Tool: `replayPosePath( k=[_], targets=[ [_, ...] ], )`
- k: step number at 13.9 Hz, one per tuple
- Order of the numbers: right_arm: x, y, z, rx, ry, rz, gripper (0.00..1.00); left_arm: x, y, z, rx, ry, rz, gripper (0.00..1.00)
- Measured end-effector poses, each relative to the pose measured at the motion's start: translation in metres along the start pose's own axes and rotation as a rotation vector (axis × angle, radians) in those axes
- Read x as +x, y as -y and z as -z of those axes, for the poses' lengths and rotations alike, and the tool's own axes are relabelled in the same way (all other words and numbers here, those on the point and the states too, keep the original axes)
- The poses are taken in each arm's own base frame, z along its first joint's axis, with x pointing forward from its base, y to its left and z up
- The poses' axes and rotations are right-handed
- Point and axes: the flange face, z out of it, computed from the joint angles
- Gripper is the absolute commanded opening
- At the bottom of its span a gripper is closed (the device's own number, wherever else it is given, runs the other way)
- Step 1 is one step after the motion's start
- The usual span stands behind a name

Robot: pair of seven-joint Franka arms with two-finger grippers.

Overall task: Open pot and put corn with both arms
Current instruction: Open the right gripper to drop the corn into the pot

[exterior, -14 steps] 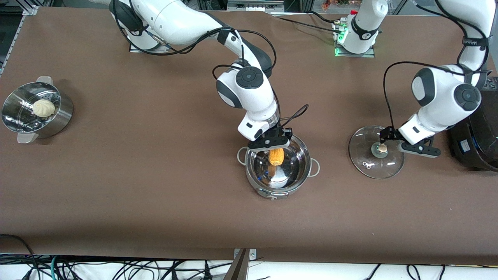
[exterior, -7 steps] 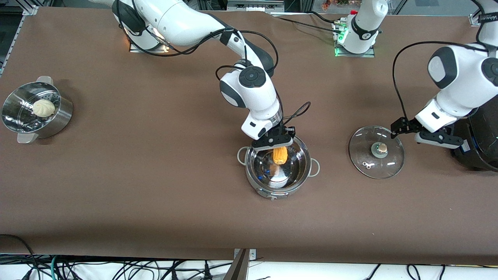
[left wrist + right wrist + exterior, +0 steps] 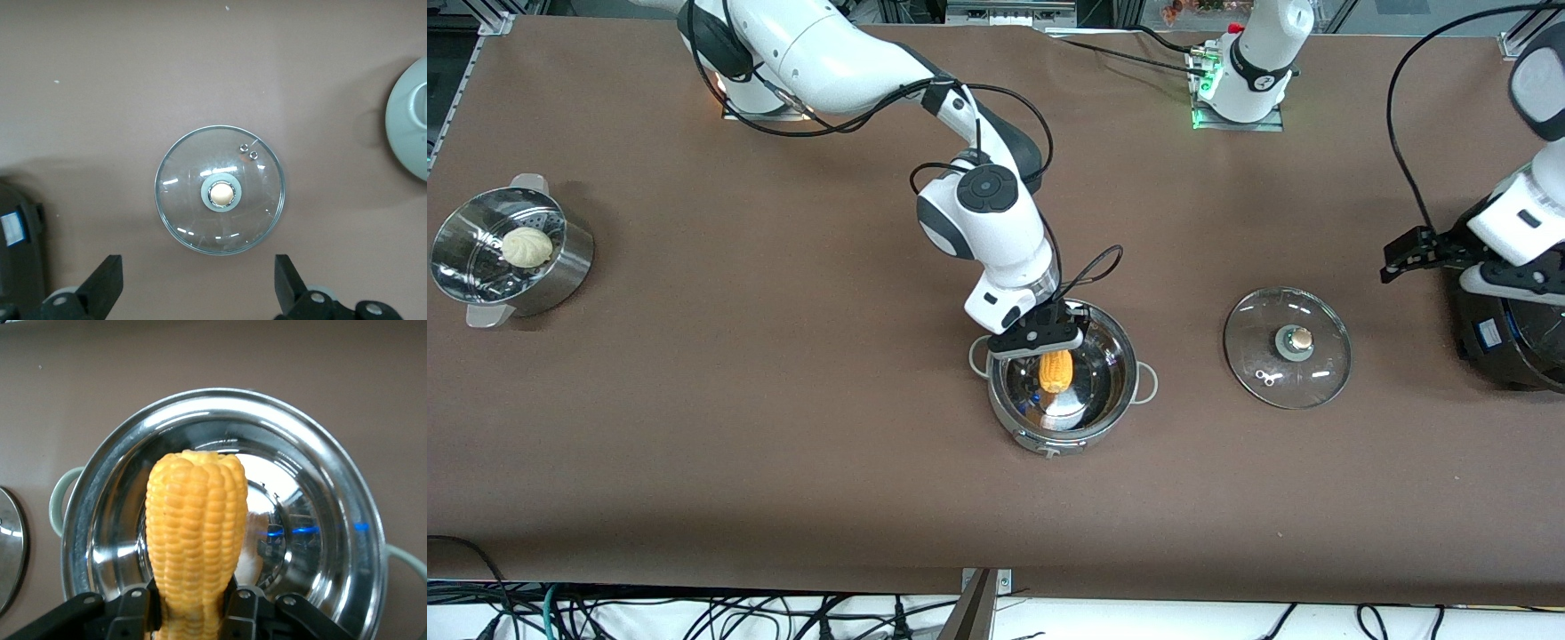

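- Since the earlier frames: left gripper (image 3: 1405, 258) raised off the lid (image 3: 1287, 348) and drawn back toward the left arm's end of the table; right gripper (image 3: 1040, 338) shifted slightly over the pot (image 3: 1062, 378), corn (image 3: 1056, 371) carried along.
- Count, arms: two, white with black joints; one base lit green at the table's upper edge in the front view.
- Count, pots: one, round shiny steel, uncovered, two loop side handles, near mid-table.
- Count, lids: one, clear glass with tan knob (image 3: 222, 193), flat on the table beside the pot toward the left arm's end, not touching the pot; two small metal fittings near its rim.
- Count, corn cobs: one, yellow-orange, upright, clamped at its upper end between the right gripper's fingers (image 3: 137, 613), hanging over the pot's interior.
- Count, steamer baskets: one steamer basket (image 3: 480, 276), perforated steel, at the right arm's end of the table, holding one white bun (image 3: 527, 246).
- Left gripper: fingers (image 3: 100, 290) spread wide, holding nothing, over bare table beside a black appliance (image 3: 1507, 342); lid in full sight between the fingers in the left wrist view.
- Writing: blue-and-white label on the black appliance, not legible.
- Surface: table (image 3: 783, 444) covered in plain brown matte sheet; loose cables under the edge nearest the front camera; metal framing past the bases.
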Motion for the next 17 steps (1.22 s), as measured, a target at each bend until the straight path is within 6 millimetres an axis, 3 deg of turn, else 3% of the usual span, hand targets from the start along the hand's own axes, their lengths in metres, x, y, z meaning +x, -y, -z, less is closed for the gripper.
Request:
replayPosePath(
  k=[3, 7, 9, 10, 11, 13, 17],
  targets=[
    [0.004, -0.001, 0.002, 0.016, -0.019, 0.0, 0.0, -0.007, -0.005, 0.023, -0.016, 0.04, 0.03, 1.0],
    [0.002, -0.002, -0.003, 0.013, -0.014, 0.016, 0.0, -0.016, -0.012, 0.069, -0.03, 0.104, 0.099, 1.0],
    [0.0, -0.004, -0.01, 0.008, -0.007, 0.038, 0.0, -0.016, -0.017, 0.075, -0.031, 0.111, 0.102, 1.0],
    [-0.001, -0.005, -0.012, 0.007, -0.005, 0.042, 0.08, -0.016, -0.022, 0.074, -0.031, 0.121, 0.102, 1.0],
    [-0.001, -0.005, -0.013, 0.007, -0.005, 0.044, 0.26, -0.016, -0.03, 0.073, -0.03, 0.128, 0.108, 1.0],
    [-0.001, -0.006, -0.014, 0.007, -0.005, 0.044, 1.0, -0.015, -0.039, 0.074, -0.018, 0.133, 0.119, 1.0],
    [0.0, -0.006, -0.015, 0.022, -0.021, 0.043, 1.0, -0.014, -0.04, 0.076, -0.004, 0.133, 0.13, 1.0]
  ],
)
